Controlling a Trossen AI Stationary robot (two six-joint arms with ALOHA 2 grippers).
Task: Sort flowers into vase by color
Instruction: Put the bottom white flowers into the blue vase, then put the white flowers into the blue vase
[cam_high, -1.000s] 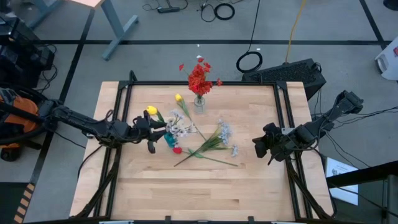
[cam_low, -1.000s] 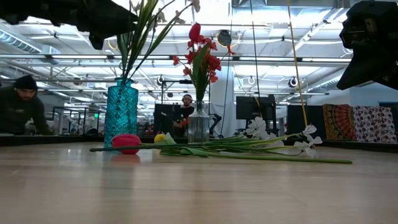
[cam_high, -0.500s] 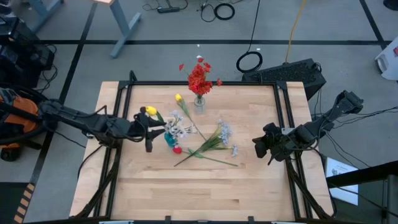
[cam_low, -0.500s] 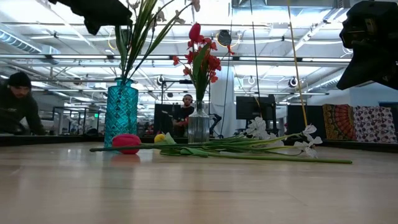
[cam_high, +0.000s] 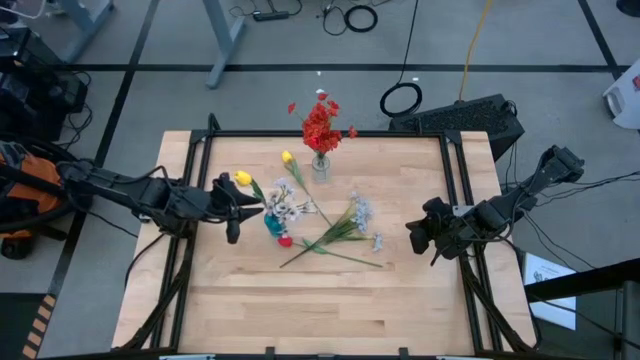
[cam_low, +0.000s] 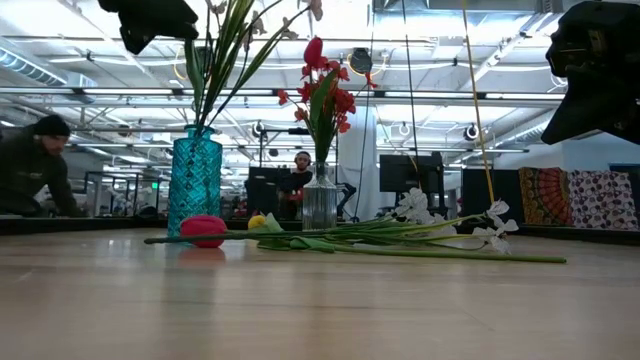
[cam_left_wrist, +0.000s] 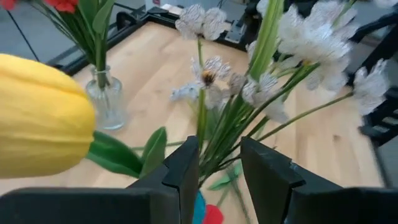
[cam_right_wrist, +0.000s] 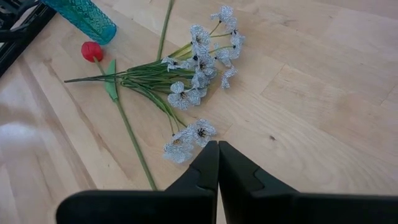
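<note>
A teal vase (cam_high: 272, 224) (cam_low: 195, 180) holds white sprays (cam_high: 290, 207) (cam_left_wrist: 311, 37) and a yellow bud (cam_high: 243, 179) (cam_left_wrist: 37, 118), their stalks in its mouth. My left gripper (cam_high: 248, 205) (cam_left_wrist: 219, 168) (cam_low: 150, 18) hovers just left of and above that vase, open, the stalks beyond its fingertips. Red blooms (cam_high: 320, 125) stand in a glass vase (cam_high: 320, 166) (cam_low: 320, 200) (cam_left_wrist: 106, 102). White sprays (cam_high: 352, 222) (cam_right_wrist: 196, 74), a red bud (cam_high: 285, 240) (cam_right_wrist: 91, 51) and a yellow bud (cam_high: 288, 158) lie on the table. My right gripper (cam_high: 415, 236) (cam_right_wrist: 217, 149) hangs shut at the right.
Black rails (cam_high: 190, 200) run along the wooden table's left and right sides. Bare wood (cam_high: 330, 310) lies toward the near edge. In the low view a person (cam_low: 30, 165) shows in the room beyond the table.
My left gripper has risen from beside the teal vase and drawn a little toward the table's left edge, turning a little. The flowers in the vase and on the table have stayed put.
</note>
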